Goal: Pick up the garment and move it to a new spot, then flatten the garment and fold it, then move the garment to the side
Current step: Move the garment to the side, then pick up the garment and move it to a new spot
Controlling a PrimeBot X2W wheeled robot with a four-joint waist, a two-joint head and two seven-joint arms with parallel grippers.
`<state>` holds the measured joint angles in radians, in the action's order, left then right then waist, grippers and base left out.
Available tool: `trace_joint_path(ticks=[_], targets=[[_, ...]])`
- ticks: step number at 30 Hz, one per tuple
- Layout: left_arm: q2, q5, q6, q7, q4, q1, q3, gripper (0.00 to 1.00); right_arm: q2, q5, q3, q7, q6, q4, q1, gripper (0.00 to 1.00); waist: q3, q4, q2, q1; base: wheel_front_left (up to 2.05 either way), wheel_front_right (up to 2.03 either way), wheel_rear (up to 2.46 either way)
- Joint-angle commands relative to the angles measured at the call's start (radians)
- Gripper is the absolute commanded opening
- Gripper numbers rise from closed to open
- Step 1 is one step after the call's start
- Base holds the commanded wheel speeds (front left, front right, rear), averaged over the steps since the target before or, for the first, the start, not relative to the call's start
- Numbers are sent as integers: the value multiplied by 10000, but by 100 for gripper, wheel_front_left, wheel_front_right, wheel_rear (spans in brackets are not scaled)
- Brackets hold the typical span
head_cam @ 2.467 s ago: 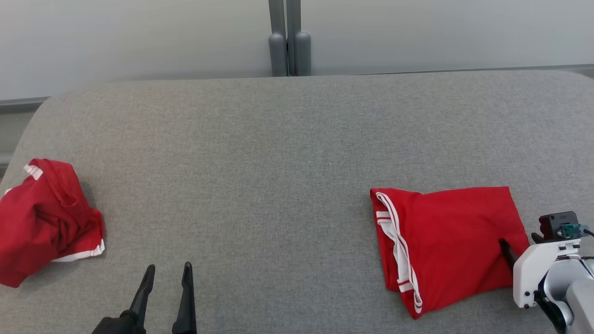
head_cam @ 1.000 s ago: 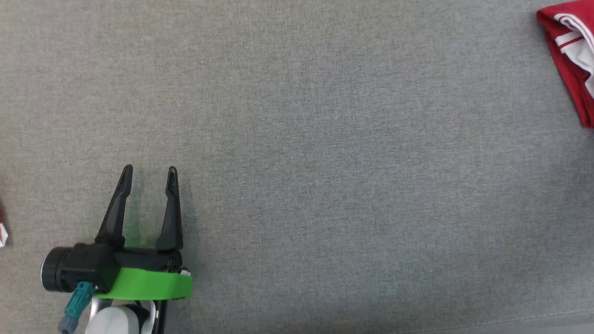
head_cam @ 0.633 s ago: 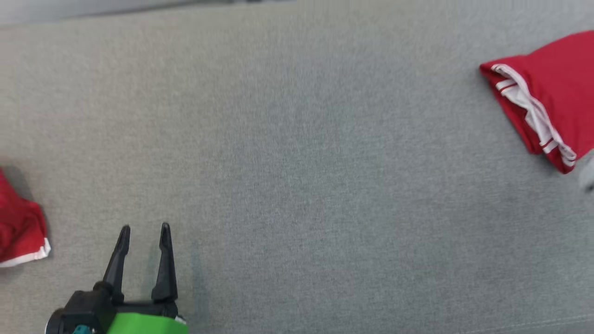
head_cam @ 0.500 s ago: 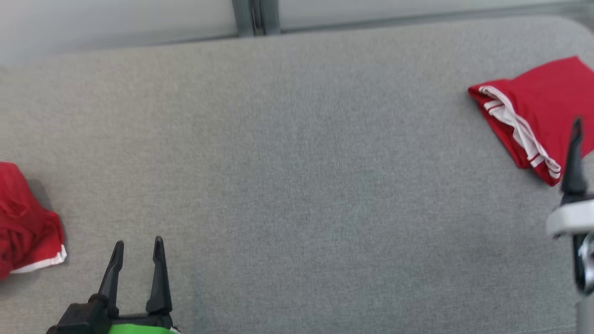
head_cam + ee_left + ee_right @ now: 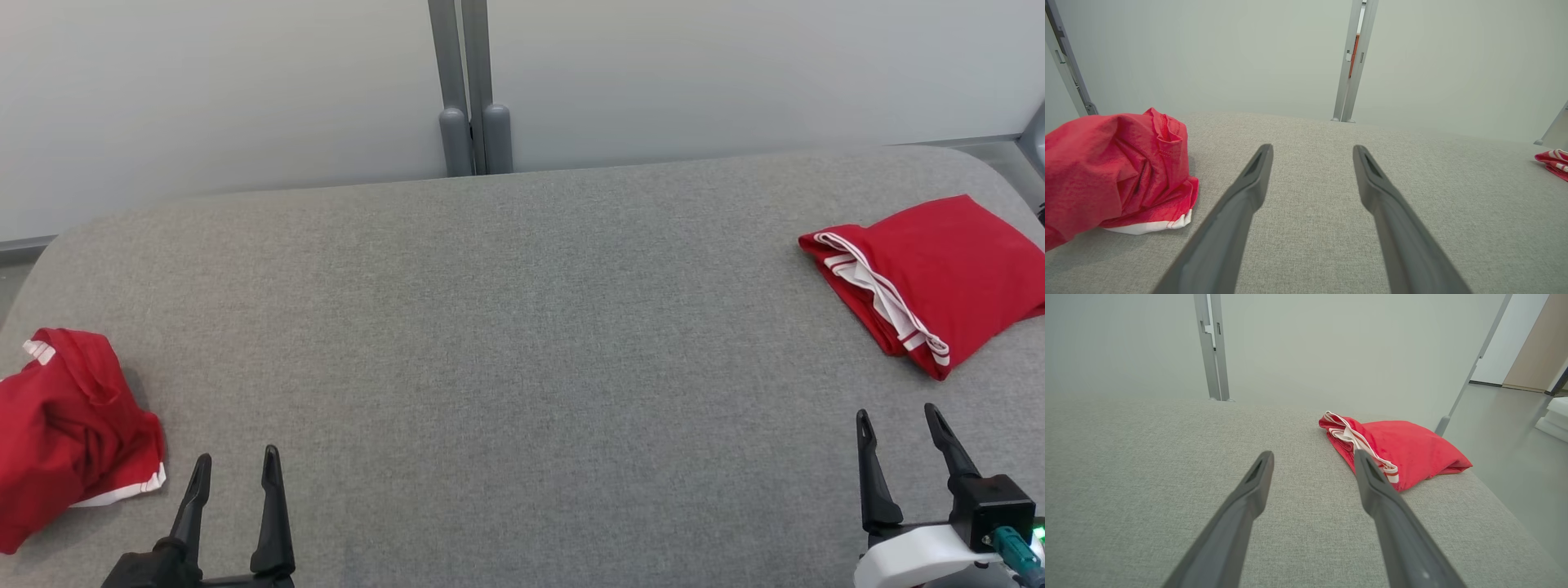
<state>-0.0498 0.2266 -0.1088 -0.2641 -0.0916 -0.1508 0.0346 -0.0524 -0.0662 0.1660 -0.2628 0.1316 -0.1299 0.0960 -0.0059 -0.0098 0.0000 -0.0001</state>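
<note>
A folded red garment [image 5: 939,273] with white stripes lies flat at the far right of the grey table [image 5: 522,343]; the right wrist view has it just ahead and right, folded red garment [image 5: 1404,451]. A crumpled red garment [image 5: 69,429] with white trim sits bunched at the left edge, crumpled red garment [image 5: 1114,167] to the left in the left wrist view. My left gripper [image 5: 235,462] stands open near the front edge, right of the crumpled one and apart from it. My right gripper [image 5: 896,418] is open in front of the folded one, holding nothing.
A grey post [image 5: 469,90] rises behind the table's far edge against a pale wall. The table's rounded right end drops to the floor [image 5: 1515,457] just past the folded garment. Bare grey cloth spans the middle between the two grippers.
The head camera has swung up and back, so both garments and the wall come into view again. The right gripper has left the folded garment and now stands open in front of it.
</note>
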Motion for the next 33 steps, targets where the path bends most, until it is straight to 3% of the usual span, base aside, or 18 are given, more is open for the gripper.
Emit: trace_joint_path(ticks=[1,7,11,24,33], targets=[[-19,-46,-27,0,-1,-93,53,100,-8,52,-56,-25,-18,-18,109,100,-41,-26,0,1,0,0,0],[-19,-44,-53,0,-43,3,-42,100,11,384,-382,-25,-17,9,141,100,-53,10,0,1,0,0,0],[-19,-107,-69,0,-50,90,-87,100,12,514,-496,-25,-17,246,126,100,-75,405,0,1,0,0,0],[-20,287,122,-1,-203,-51,-5,100,5,977,-1911,-25,-17,444,-109,100,-142,3488,0,1,0,0,0],[-15,481,34,2,-462,959,361,100,-3,743,-2079,-26,-17,423,-385,100,551,3675,0,1,0,0,0]])
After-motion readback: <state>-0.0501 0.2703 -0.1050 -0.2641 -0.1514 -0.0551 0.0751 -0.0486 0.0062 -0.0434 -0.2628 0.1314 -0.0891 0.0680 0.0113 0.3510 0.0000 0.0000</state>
